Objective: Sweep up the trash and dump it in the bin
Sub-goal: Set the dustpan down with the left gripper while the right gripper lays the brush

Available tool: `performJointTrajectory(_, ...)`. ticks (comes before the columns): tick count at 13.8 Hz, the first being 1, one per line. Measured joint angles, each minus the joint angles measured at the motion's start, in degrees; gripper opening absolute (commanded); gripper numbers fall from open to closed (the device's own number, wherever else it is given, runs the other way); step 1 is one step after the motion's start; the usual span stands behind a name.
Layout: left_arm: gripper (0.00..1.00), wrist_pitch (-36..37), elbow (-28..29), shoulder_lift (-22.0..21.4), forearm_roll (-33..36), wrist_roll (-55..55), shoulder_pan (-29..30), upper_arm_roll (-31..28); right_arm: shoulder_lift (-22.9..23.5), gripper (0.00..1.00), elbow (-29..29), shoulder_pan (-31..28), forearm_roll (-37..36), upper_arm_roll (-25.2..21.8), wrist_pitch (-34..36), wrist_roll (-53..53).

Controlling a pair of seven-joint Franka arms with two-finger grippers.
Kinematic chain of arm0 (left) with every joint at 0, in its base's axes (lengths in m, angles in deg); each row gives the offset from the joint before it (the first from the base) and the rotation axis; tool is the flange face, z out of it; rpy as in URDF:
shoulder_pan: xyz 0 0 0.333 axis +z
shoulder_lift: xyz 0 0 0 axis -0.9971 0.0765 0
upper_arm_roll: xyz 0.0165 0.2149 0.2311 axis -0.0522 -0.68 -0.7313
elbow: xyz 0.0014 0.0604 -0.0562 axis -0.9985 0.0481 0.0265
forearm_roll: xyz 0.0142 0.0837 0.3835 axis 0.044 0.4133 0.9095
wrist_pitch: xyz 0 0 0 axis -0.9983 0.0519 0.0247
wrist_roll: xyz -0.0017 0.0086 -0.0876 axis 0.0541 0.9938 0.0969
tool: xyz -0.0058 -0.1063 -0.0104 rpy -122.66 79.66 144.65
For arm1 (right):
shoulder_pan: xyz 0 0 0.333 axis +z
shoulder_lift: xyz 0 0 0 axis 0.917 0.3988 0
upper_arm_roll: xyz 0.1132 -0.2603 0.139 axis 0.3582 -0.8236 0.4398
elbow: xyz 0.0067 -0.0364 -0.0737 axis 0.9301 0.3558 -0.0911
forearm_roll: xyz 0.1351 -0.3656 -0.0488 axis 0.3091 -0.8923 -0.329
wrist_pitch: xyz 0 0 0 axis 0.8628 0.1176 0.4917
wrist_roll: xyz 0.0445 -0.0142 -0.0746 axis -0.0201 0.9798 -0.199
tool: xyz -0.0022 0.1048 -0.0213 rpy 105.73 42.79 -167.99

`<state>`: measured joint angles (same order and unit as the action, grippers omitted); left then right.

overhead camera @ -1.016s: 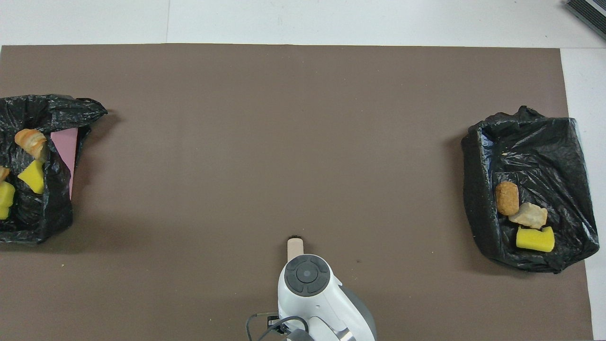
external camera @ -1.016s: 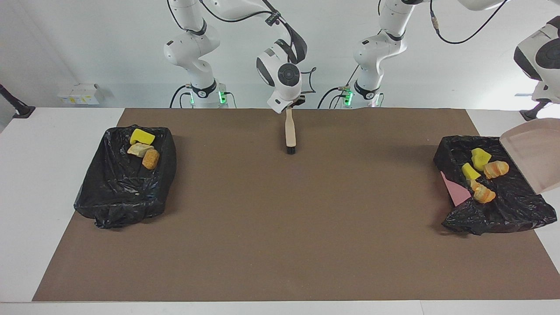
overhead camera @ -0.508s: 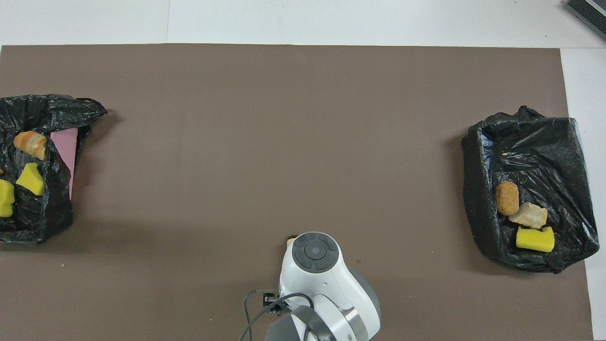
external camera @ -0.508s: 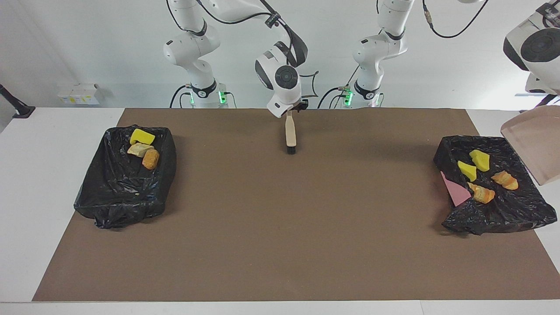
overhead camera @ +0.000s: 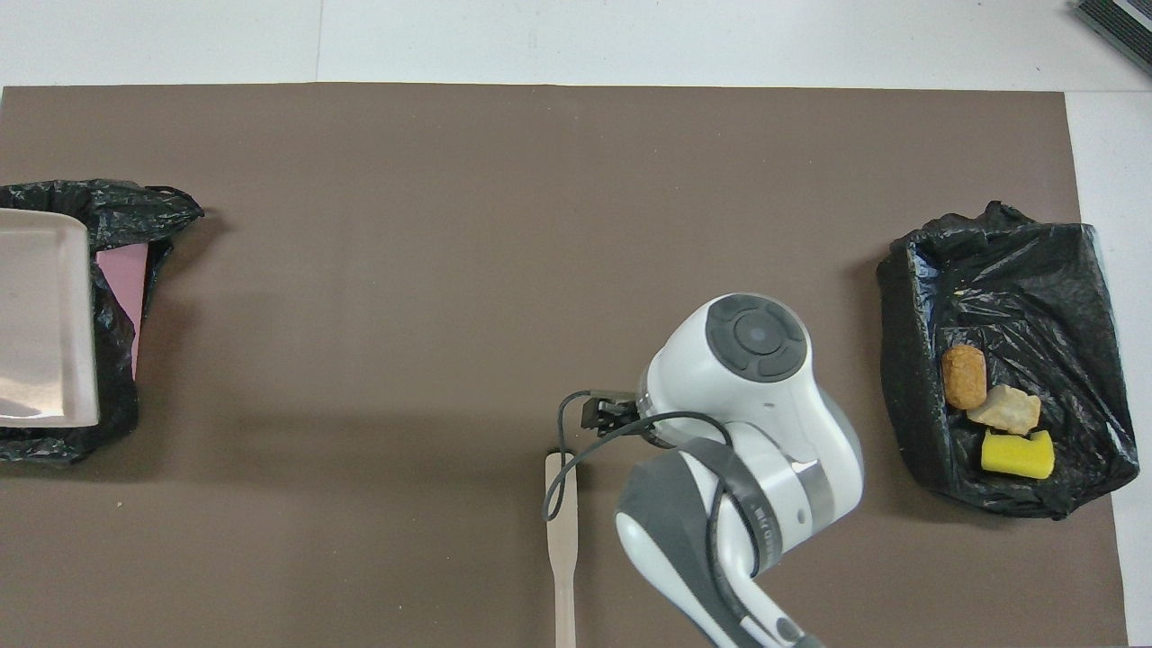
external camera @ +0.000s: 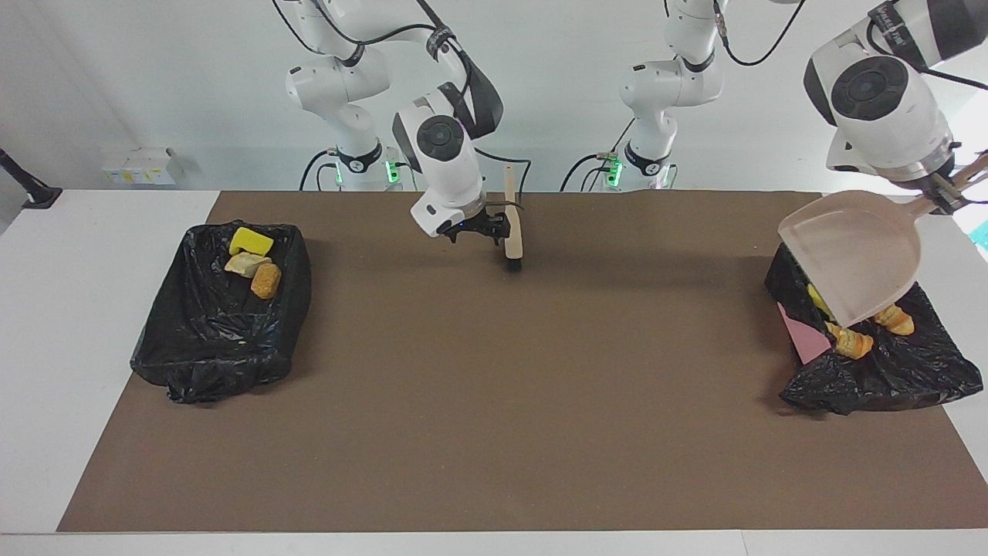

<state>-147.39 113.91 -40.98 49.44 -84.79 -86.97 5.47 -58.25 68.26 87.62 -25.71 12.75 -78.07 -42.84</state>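
The trash lies in two black-lined bins. In the bin (external camera: 220, 340) (overhead camera: 1071, 261) at the right arm's end are a yellow chunk (external camera: 251, 242) (overhead camera: 1017, 453), a tan lump (external camera: 245, 264) (overhead camera: 1004, 408) and an orange-brown lump (external camera: 266, 280) (overhead camera: 964, 376). In the bin (external camera: 888, 378) (overhead camera: 135, 202) at the left arm's end two orange lumps (external camera: 849, 342) show under the beige dustpan (external camera: 857, 255) (overhead camera: 45, 328). My left gripper (external camera: 945, 193) is shut on the dustpan's handle and holds it over that bin. My right gripper (external camera: 476, 230) is open, just beside the wooden brush (external camera: 512, 232) (overhead camera: 560, 531) and apart from it.
The brush's bristle end rests on the brown mat (external camera: 494, 401), its handle pointing toward the robots. A pink sheet (external camera: 803, 340) (overhead camera: 121, 288) shows at the edge of the bin at the left arm's end. White table borders the mat.
My right gripper opened, let go of the brush and swung toward the right arm's end. My left arm brought the dustpan over its bin, hiding the yellow chunks there.
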Motion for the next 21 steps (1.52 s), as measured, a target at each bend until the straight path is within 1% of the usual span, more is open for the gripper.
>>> performJointTrajectory(2, 0.00, 2.06, 0.15, -0.06, -3.85, 3.58, -3.80, 0.07, -0.41, 1.00, -2.90, -5.26, -1.47, -0.04, 1.31, -1.40)
performJointTrajectory(5, 0.00, 3.40, 0.94, 0.08, -11.13, 11.60, -8.98, 0.20, -1.30, 1.00, -9.25, -11.63, -3.05, -0.19, 7.78, -2.70)
performJointTrajectory(7, 0.00, 3.79, 2.58, 0.47, -16.66, 20.58, -12.37, 0.22, -2.23, 1.00, -14.63, -15.24, -5.10, -0.26, 12.41, -5.31)
performJointTrajectory(10, 0.00, 3.70, 3.93, 2.27, -25.09, 34.10, -16.88, 0.27, -3.60, 1.00, -20.85, -18.92, -9.11, -0.41, 18.45, -9.58)
performJointTrajectory(13, 0.00, 1.30, 3.91, 4.62, -33.49, 51.05, -21.36, 0.25, -3.77, 1.00, -25.80, -20.52, -13.28, -0.57, 24.40, -13.72)
performJointTrajectory(16, 0.00, -4.60, 3.88, 6.52, -41.16, 69.50, -26.07, 0.28, -3.73, 1.00, -28.28, -20.65, -14.64, -1.01, 27.92, -14.62)
performJointTrajectory(19, 0.00, -9.37, 3.03, 9.11, -44.67, 89.04, -32.36, 0.32, -3.69, 1.00, -30.80, -20.69, -14.60, -2.75, 31.72, -15.29)
performJointTrajectory(21, 0.00, -12.99, 2.21, 11.18, -47.37, 97.18, -34.73, 0.33, -3.81, 1.00, -31.71, -20.68, -14.52, -3.17, 32.69, -15.68)
